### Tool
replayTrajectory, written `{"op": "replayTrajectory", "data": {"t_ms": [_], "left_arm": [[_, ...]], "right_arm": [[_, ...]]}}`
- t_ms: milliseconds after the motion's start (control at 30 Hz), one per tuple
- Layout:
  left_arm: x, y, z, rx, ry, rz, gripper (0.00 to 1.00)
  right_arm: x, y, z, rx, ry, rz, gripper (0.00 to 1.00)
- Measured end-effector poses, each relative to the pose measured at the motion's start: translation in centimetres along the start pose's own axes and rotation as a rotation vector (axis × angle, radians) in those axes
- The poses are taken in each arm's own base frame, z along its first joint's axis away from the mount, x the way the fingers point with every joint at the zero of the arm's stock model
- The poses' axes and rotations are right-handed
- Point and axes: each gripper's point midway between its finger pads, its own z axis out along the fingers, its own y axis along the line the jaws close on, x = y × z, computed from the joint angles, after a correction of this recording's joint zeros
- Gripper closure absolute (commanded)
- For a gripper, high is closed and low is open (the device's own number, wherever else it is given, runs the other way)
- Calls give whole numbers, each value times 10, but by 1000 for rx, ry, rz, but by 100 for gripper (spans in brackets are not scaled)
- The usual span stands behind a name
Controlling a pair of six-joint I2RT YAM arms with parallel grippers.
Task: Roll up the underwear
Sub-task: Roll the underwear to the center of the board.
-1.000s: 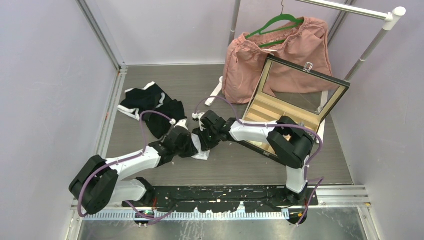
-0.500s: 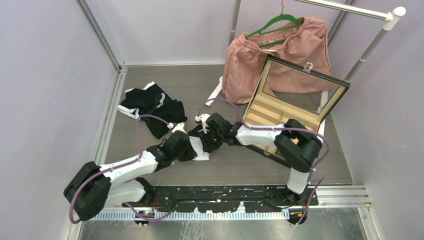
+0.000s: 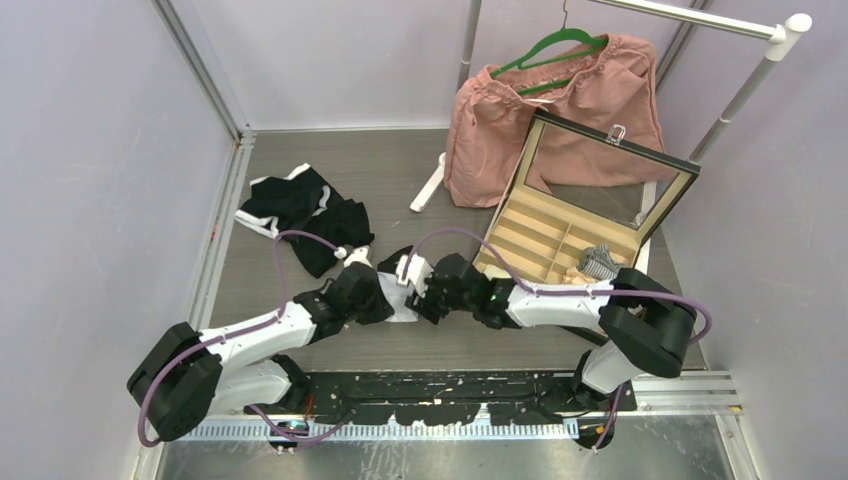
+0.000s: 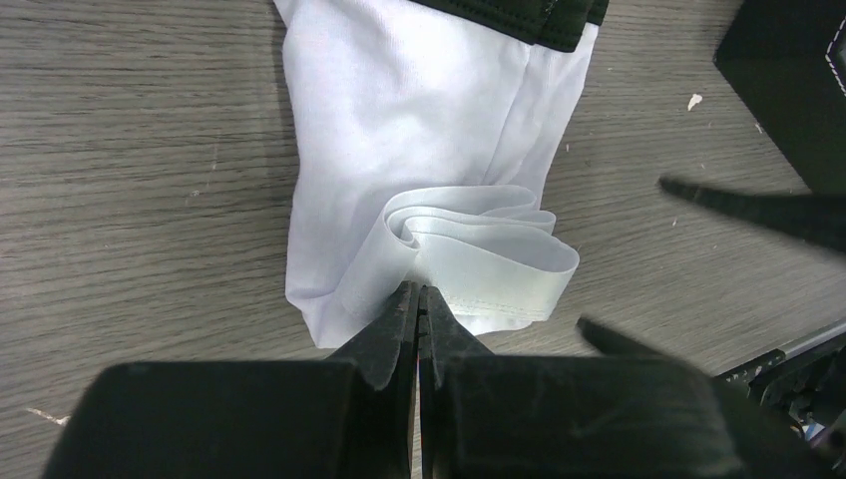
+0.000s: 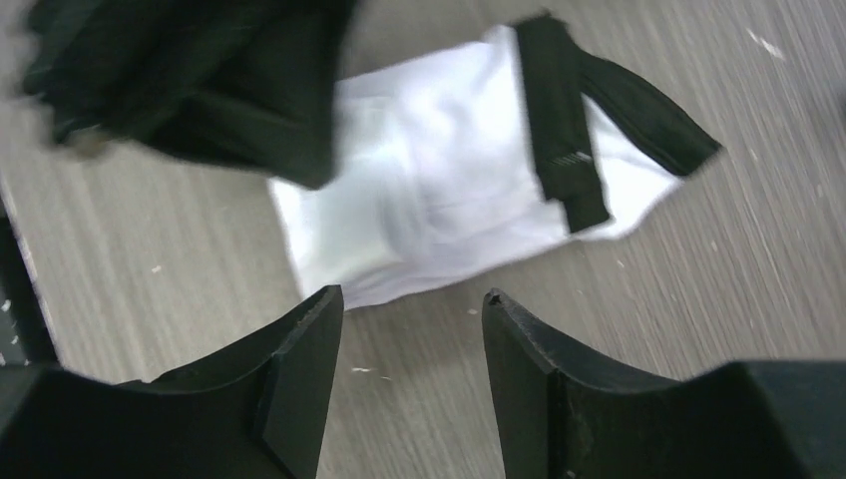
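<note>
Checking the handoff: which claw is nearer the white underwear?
Left. Left claw is shut on the hem of the white underwear; right claw hangs open just short of it.

Pale lilac walls (image 3: 100, 150) close in a grey wood-grain table (image 3: 400, 170) under even, flat light, with an aluminium post (image 3: 200, 70) running up the left corner. At the back right, a pink garment (image 3: 500, 130) on a green hanger (image 3: 545, 45) hangs from a white clothes rail (image 3: 740, 90). In front of it stands an open black-framed box (image 3: 520, 215) with tan compartments.
</note>
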Motion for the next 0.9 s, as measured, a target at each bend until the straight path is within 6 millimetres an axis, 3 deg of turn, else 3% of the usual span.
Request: {"op": "replayTrajectory", "data": {"t_ms": [233, 367, 500, 667, 900], "left_arm": [[0, 0, 1, -3, 1, 0, 99], [0, 0, 1, -5, 2, 1, 99], [0, 0, 1, -6, 3, 1, 99], [0, 0, 2, -6, 3, 1, 99], [0, 0, 2, -6, 3, 1, 99]], "right_arm": [[-3, 49, 0, -98, -69, -373, 40], [-10, 65, 0, -122, -122, -546, 40], [-11, 67, 9, -122, -137, -655, 40], [12, 65, 23, -143, -63, -741, 40], [9, 58, 30, -123, -45, -791, 40]]}}
